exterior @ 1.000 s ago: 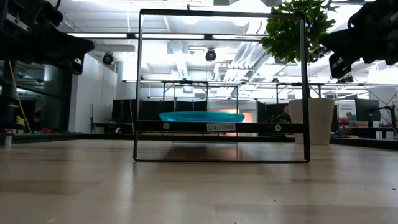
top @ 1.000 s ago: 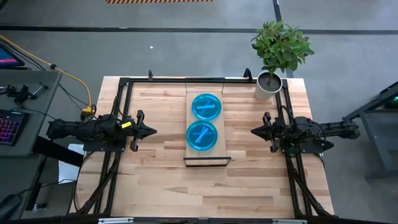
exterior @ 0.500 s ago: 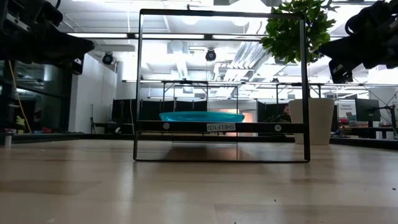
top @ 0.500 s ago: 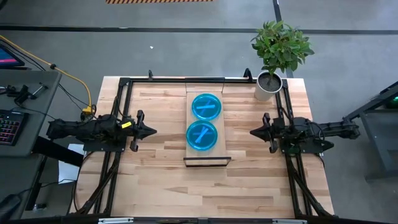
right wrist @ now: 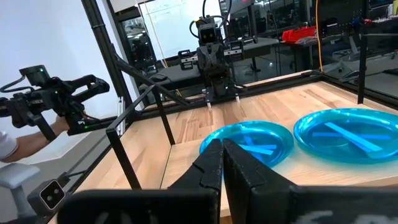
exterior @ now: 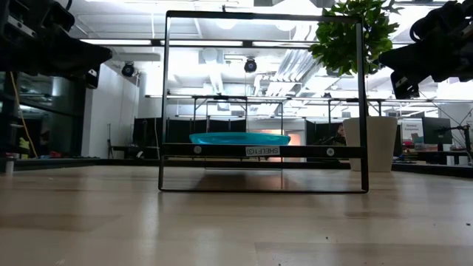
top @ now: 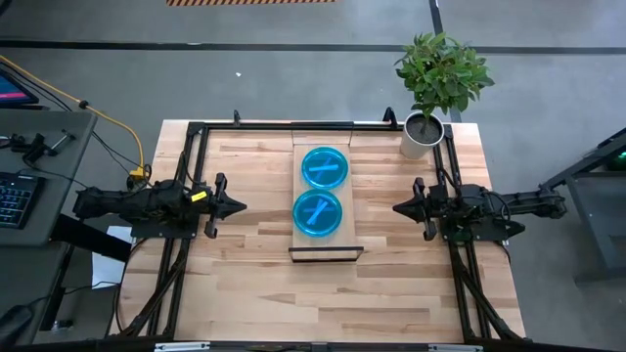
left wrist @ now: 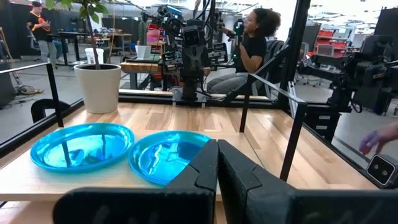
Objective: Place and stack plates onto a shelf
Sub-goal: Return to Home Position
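Two cyan-blue plates lie side by side on the shelf's light-wood board [top: 328,242]: the far plate [top: 325,167] and the near plate [top: 318,213]. From table height they show as one blue rim [exterior: 239,138] inside the black frame. My left gripper [top: 241,205] hovers shut above the table, left of the shelf, touching nothing. My right gripper [top: 397,207] hovers shut on the shelf's right. Each wrist view looks across both plates [left wrist: 168,154] [right wrist: 247,143] over shut fingertips [left wrist: 217,151] [right wrist: 222,149].
A potted plant [top: 437,83] in a white pot stands at the table's far right corner. A black metal frame [top: 293,125] runs along the table's far and side edges. Bare planked tabletop [top: 323,293] lies between the shelf and the near edge. A person's hand [right wrist: 25,146] shows beyond the table.
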### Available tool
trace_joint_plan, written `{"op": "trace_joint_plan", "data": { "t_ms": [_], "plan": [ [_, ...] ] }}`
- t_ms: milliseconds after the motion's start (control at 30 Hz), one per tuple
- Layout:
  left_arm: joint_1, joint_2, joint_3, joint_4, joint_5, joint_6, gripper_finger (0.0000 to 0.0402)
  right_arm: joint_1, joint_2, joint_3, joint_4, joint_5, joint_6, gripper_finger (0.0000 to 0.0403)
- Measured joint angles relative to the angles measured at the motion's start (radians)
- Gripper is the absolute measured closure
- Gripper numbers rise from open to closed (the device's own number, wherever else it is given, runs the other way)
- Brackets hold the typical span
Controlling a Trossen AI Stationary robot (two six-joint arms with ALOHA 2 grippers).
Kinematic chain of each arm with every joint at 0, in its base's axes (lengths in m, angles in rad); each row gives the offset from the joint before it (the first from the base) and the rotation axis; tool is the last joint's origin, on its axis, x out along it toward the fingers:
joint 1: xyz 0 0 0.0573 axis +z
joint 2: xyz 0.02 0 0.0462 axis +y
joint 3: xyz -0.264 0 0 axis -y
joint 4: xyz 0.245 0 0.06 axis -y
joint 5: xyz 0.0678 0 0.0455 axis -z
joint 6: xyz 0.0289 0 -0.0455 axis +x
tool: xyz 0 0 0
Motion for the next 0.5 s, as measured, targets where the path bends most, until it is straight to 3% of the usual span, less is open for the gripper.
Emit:
{"op": "trace_joint_plan", "data": {
  "t_ms": [500],
  "plan": [
    [-0.002, 0.017, 0.0, 0.002, 0.002, 0.0, 0.0401, 0.0, 0.0, 0.0, 0.0, 0.0, 0.0, 0.0402]
  ]
}}
